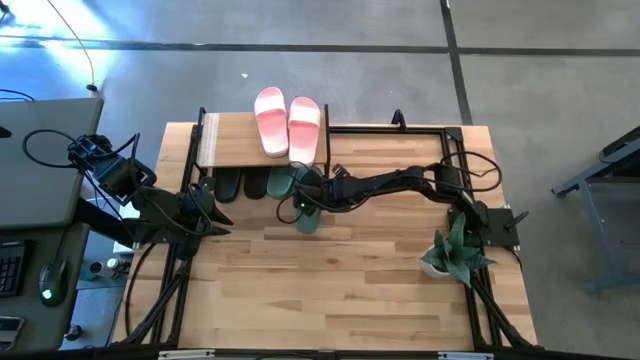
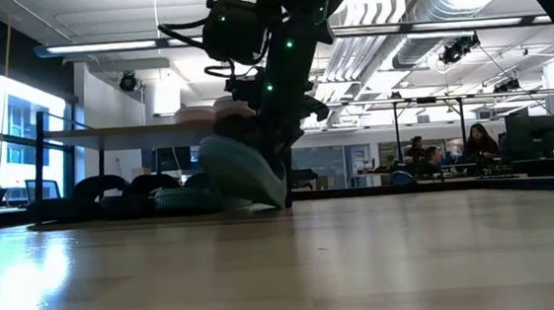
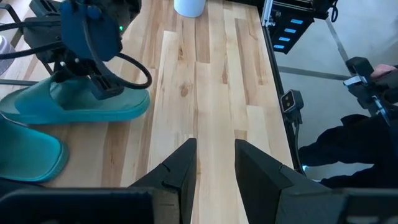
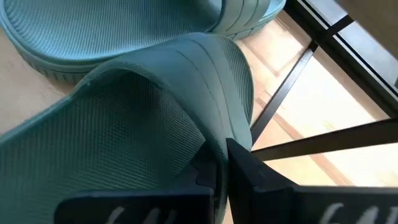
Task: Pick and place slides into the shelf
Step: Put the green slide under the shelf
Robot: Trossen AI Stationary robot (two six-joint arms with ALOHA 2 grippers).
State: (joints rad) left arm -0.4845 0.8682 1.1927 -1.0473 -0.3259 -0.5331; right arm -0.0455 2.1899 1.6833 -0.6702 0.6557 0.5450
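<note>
We see the right gripper [image 1: 303, 205] reaching across the light wooden surface [image 1: 340, 290] to the open front of the low black-framed shelf with its pale wooden top board [image 1: 232, 150]; its fingers [image 4: 249, 165] are pinched tight on the wide strap of one sage green rubber slide sandal [image 4: 143, 124], the strap's edge caught between them, so the sandal hangs directly under the fingers with its sole tilted and one end down on the surface. The second sage green slide [image 4: 118, 31] lies flat just beyond those fingers, partly under the shelf's top board. In the low view the held sandal [image 2: 244, 172] shows tipped below the dark arm. Counting footwear, we find two pale pink slides [image 1: 287, 122] side by side on the top board, two black slides [image 1: 243, 184] on the lower level beneath it, and two green ones, six in all. The left gripper [image 3: 214, 162] waits at the near left corner of the shelf, well apart from every sandal, its fingers partly open with nothing between them. A small potted plant with spiky green leaves in a white pot [image 1: 452, 252] stands near the right arm's base, well away from both sets of fingers. We can read no brand, label or writing on any slide or on the shelf.
</note>
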